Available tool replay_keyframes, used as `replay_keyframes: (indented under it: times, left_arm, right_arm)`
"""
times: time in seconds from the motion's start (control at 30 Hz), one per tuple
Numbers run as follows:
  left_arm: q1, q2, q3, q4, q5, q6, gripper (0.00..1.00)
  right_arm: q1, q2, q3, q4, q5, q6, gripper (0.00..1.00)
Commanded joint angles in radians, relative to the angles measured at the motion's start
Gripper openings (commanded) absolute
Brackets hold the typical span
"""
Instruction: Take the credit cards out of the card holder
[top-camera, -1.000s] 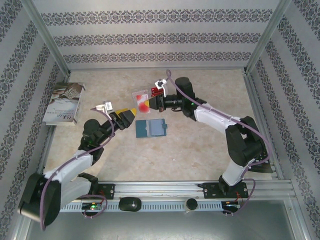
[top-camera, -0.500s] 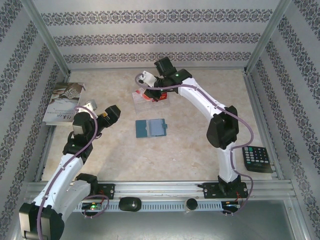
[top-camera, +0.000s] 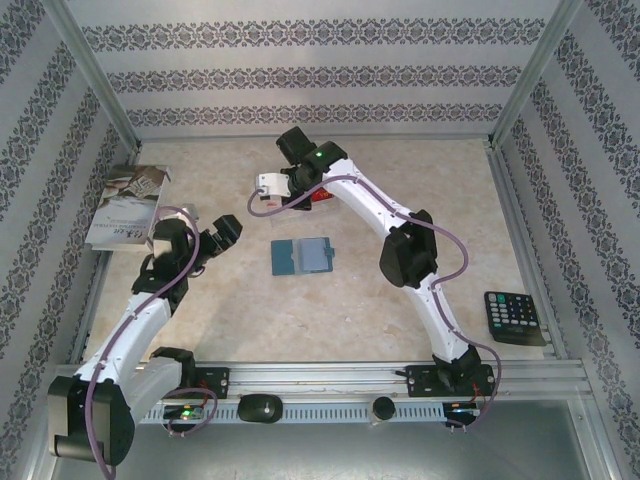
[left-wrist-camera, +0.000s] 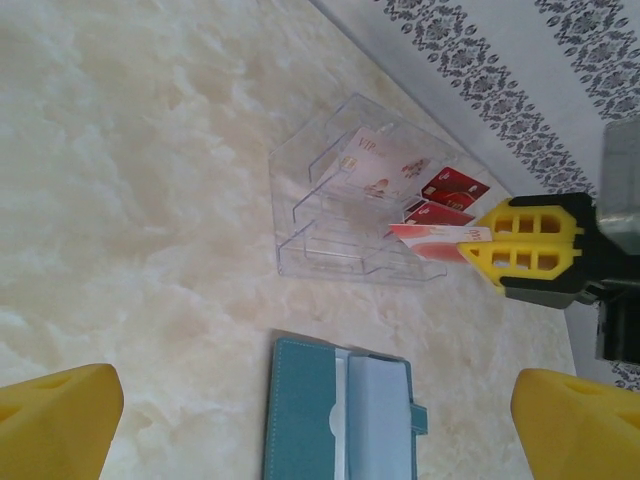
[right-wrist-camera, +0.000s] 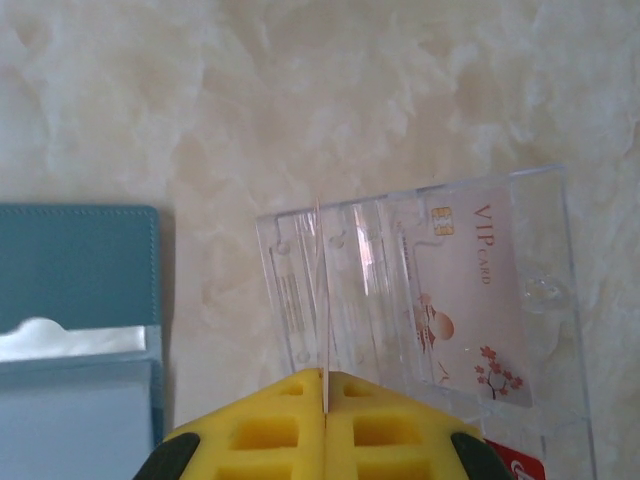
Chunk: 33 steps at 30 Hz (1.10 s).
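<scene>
Right gripper (left-wrist-camera: 482, 243) is clenched on a red-and-white credit card (left-wrist-camera: 430, 240), held edge-up over the clear tray (left-wrist-camera: 292, 200), with its wrist swung further left than half a second ago. Left gripper (top-camera: 226, 233) hangs spread wide, lower than it was. The teal card holder (top-camera: 303, 256) lies open and unmoved on the table, near the tray.

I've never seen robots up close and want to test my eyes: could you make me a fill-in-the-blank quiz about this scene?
1. The right gripper pinches a thin ____ at the clear tray.
2. The teal card holder lies ____ on the table.
3. The left gripper is ____, holding nothing.
4. The pale card lying in the tray reads ____.
Missing words: card; open; open; VIP
</scene>
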<state>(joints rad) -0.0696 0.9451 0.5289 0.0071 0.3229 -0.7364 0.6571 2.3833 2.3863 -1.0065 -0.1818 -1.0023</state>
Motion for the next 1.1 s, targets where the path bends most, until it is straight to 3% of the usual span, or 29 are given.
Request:
replay_keyframes:
  times: [0.0, 0.2, 0.4, 0.53, 1.07]
  left_arm:
    - [0.014, 0.015, 0.026, -0.016, 0.019, 0.004, 1.00]
    - [0.016, 0.045, 0.020, -0.007, 0.018, -0.001, 1.00]
    - [0.017, 0.082, 0.011, 0.009, 0.035, -0.012, 1.00]
    - [0.018, 0.093, 0.002, 0.024, 0.043, -0.016, 1.00]
    - [0.027, 0.131, -0.027, 0.094, 0.076, -0.042, 1.00]
  right_arm:
    - [-0.003, 0.008, 0.047, -0.031, 0.039, -0.114, 0.00]
    - [-0.007, -0.012, -0.005, -0.027, 0.047, -0.171, 0.00]
    - [0.008, -0.007, -0.115, 0.106, 0.105, -0.224, 0.00]
    - [0.014, 0.021, -0.131, 0.196, 0.162, -0.232, 0.00]
    - [0.037, 0.003, -0.266, 0.328, 0.202, -0.242, 0.00]
